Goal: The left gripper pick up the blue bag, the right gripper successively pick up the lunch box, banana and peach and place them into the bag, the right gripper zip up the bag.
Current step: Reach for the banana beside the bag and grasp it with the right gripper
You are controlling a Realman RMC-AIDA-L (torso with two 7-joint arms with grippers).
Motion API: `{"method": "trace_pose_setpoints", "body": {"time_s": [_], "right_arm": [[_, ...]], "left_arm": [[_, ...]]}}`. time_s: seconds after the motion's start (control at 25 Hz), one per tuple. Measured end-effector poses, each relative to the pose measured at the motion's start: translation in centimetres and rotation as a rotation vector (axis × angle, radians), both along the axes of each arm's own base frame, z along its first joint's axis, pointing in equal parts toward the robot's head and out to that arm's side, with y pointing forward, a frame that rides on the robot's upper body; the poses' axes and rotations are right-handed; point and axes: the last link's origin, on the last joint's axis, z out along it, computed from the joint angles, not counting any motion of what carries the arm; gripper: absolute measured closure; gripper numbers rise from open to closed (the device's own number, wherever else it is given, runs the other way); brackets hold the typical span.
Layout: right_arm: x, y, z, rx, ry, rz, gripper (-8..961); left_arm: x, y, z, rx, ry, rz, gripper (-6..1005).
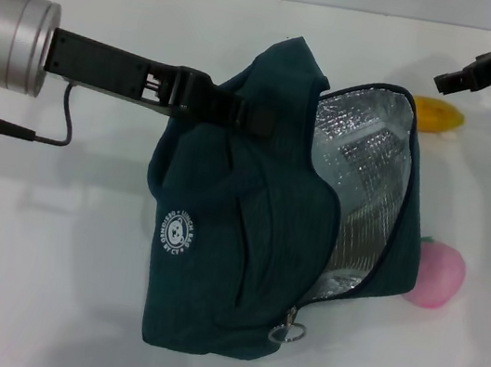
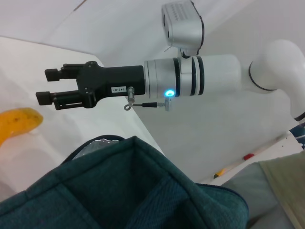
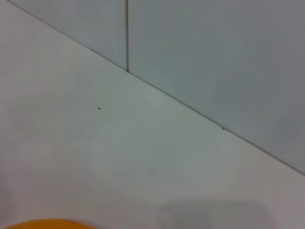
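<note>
From the head, the left gripper (image 1: pixel 210 102) is clenched on the blue bag (image 1: pixel 247 231), its mouth unzipped; banana (image 1: pixel 438 114) and peach (image 1: pixel 438 274) wait on the counter (image 1: pixel 45 254). The left wrist shows the right gripper (image 2: pixel 44 86) spread above the banana (image 2: pixel 16 123). The right wrist catches only the banana's edge (image 3: pixel 43 224).

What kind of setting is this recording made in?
Probably a robot lab bench: a plain white table against pale wall panels, with only staged props, a blue bag, banana and peach.
</note>
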Motion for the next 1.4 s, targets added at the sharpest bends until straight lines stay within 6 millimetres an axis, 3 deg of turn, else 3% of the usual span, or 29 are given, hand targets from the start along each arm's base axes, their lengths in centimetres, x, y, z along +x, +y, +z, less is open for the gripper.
{"method": "trace_pose_setpoints", "body": {"time_s": [0.36,1.4], "right_arm": [[1.1,0.0,-0.8,0.024,-0.025,0.014,227],[1.7,-0.7,-3.3,0.032,-0.053,0.084,228]], "left_arm": [[0.1,0.3,-0.1,0.011,0.001,-0.001,958],[0.0,0.3,-0.1,0.022,0.001,-0.015,957]]}}
